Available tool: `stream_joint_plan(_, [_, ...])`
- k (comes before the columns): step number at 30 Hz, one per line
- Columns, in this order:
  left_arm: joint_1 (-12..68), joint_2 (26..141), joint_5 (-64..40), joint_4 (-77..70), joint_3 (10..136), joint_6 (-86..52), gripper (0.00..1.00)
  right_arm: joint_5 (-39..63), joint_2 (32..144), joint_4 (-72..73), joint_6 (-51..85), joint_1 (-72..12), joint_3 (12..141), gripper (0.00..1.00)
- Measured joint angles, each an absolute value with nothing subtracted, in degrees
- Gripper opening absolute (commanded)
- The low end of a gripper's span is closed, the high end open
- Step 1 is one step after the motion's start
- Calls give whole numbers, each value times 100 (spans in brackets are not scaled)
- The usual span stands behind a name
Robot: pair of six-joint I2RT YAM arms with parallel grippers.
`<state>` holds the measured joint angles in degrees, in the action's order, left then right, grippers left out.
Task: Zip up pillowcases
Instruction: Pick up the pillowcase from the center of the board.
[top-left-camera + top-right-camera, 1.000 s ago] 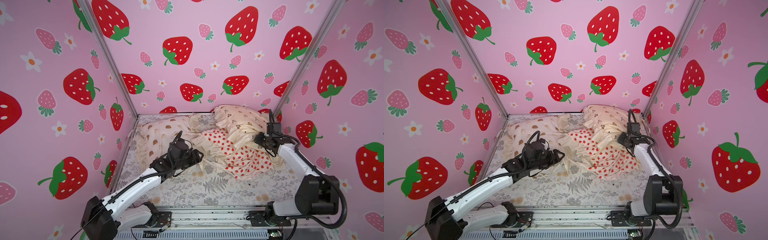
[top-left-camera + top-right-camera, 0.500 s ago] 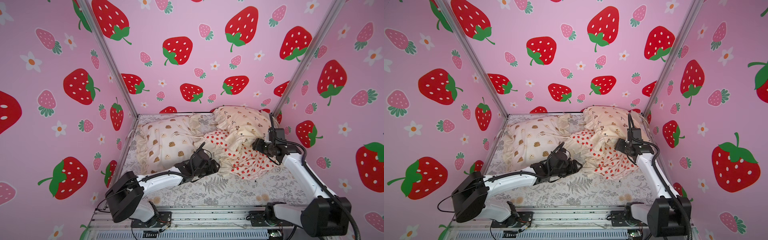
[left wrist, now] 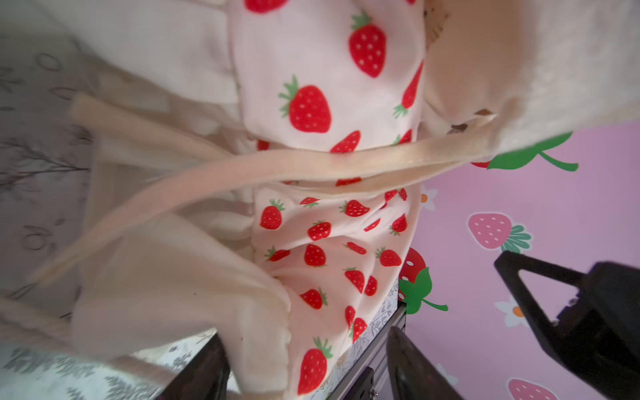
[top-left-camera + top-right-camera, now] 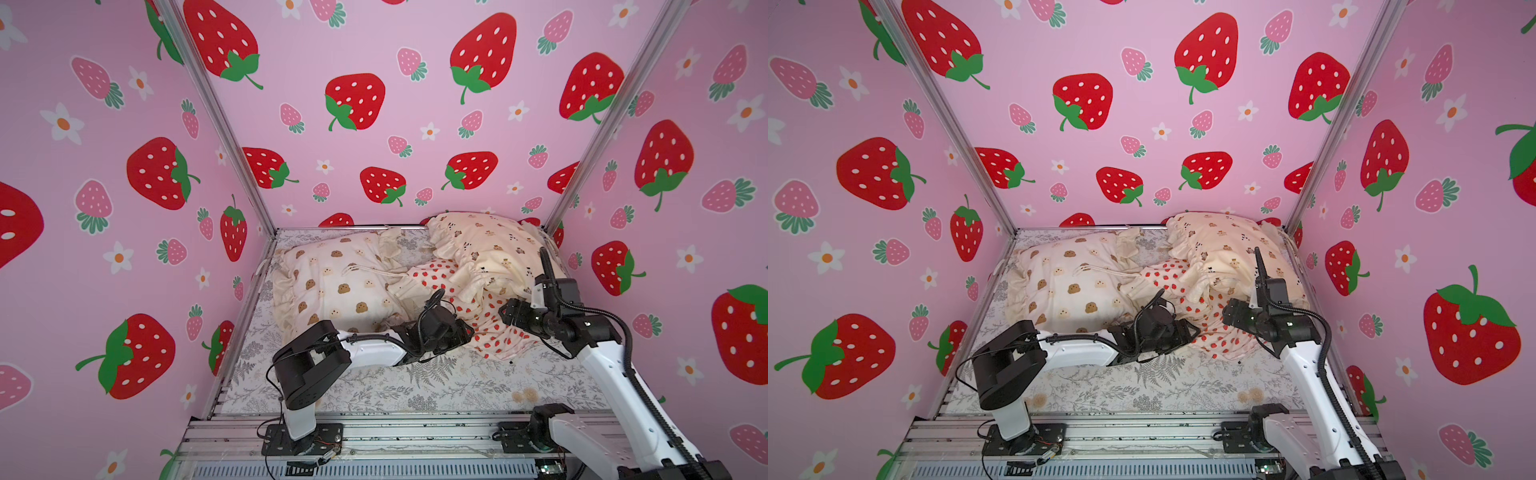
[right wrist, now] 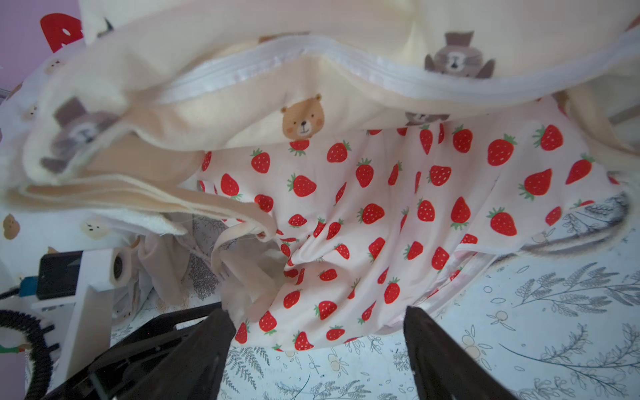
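Observation:
Three pillowcases lie at the back in both top views. The white one with brown bears (image 4: 345, 286) is on the left. The cream one with tiny bears (image 4: 486, 245) is at the back right, and its white zipper band (image 5: 346, 69) shows in the right wrist view. The strawberry one (image 4: 490, 332) lies crumpled between them. My left gripper (image 4: 465, 332) (image 3: 308, 374) is open at the strawberry case's near-left frill, with loose cloth between its jaws. My right gripper (image 4: 505, 313) (image 5: 317, 360) is open, low over that case's right edge and holding nothing.
A grey fern-print sheet (image 4: 415, 386) covers the floor. Pink strawberry walls close in the left, back and right, with metal posts (image 4: 582, 178) at the corners. An aluminium rail (image 4: 395, 432) carries both arm bases along the front.
My left arm swung off the brown-bear case, right and forward to the strawberry case's edge. My right gripper drew back from the cream case toward the front and opened.

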<state>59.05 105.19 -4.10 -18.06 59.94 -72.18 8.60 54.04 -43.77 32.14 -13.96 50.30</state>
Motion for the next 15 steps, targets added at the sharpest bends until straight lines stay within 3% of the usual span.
stream_joint_plan(10, [5988, 10901, -395, -1343, 6228, -7896, 58, 738, 5006, -4925, 3542, -2150, 4836, 79])
stream_joint_plan(12, [6031, 10914, -403, -1256, 6228, -8123, 52, 696, 4947, -5015, 3627, -2261, 4812, 77])
stream_joint_plan(15, [6086, 10978, -414, -1249, 6228, -8473, 37, 585, 4917, -5153, 3728, -2458, 4810, 73])
